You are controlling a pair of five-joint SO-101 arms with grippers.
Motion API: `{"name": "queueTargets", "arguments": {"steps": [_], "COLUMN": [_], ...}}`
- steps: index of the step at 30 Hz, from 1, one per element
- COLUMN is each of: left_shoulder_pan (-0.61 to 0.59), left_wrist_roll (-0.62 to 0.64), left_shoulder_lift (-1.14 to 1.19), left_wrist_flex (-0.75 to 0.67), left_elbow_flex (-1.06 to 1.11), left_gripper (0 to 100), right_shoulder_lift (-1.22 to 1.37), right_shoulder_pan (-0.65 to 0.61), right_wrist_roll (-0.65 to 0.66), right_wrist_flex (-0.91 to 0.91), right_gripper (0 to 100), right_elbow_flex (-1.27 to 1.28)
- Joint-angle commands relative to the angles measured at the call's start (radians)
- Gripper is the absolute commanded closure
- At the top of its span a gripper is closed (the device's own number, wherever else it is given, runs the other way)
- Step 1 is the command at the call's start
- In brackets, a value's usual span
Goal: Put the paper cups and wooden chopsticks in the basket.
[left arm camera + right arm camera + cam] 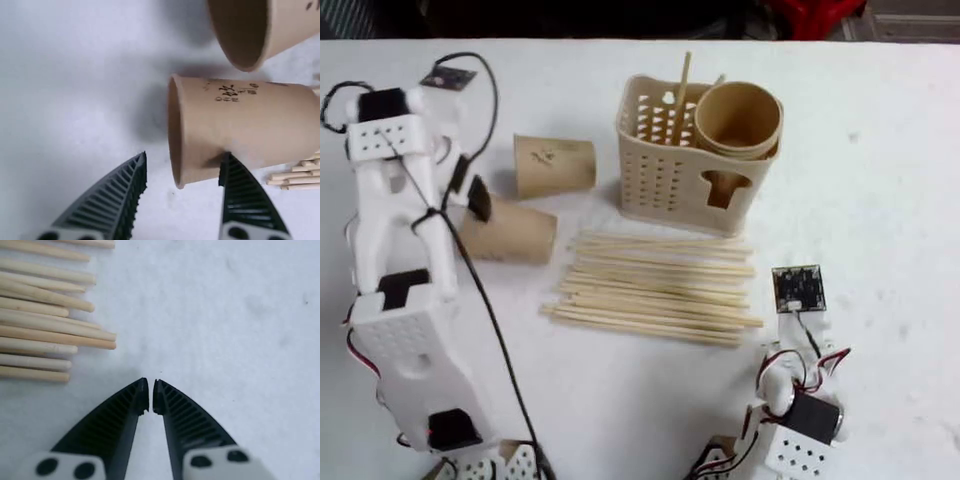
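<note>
Left pincer [185, 156] wide open at a fallen cup [240, 132]; right pincer [150, 390] pinched almost closed on nothing.
On the white table [880, 150], the left arm [400, 260] stretches along the left side. The basket [660, 180] stands upright near the far edge, holding stacked cups [738, 120] and an upright chopstick [682, 85]. A pile of chopsticks [655, 290] lies flat just in front of it. 2 cups lie on their sides left of the pile (mouths toward the arm): the fallen cup by the left pincer, and a second cup [555, 165] just beyond it. 1 left finger [240, 190] sits at the fallen cup's side, the other clear of its rim. The right pincer points at bare table just beside the pile's ends.
</note>
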Motion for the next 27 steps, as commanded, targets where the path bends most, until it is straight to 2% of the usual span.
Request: {"name": "queueTargets", "arguments": {"steps": [1, 7, 15, 27], "left_shoulder_pan": [0.077, 0.14, 0.254, 0.549], "left_wrist_roll": [0.031, 0.034, 0.074, 0.178], "left_shoulder_lift": [0.022, 0.051, -0.065, -0.088], "left_wrist_flex": [-0.017, -0.009, 0.032, 0.035], "left_elbow_flex": [0.002, 0.0, 0.009, 0.008], "left_gripper": [76, 76, 76, 76], "right_shoulder_lift": [-0.01, -0.01, -0.01, -0.01], "right_shoulder_pan": [0.005, 0.005, 0.007, 0.007], "right_wrist_roll": [0.008, 0.008, 0.008, 0.008], "right_wrist_flex": [0.005, 0.005, 0.005, 0.005], "right_gripper": [96.4, 96.4, 96.4, 96.4], "right_elbow_flex": [0.005, 0.005, 0.005, 0.005]}}
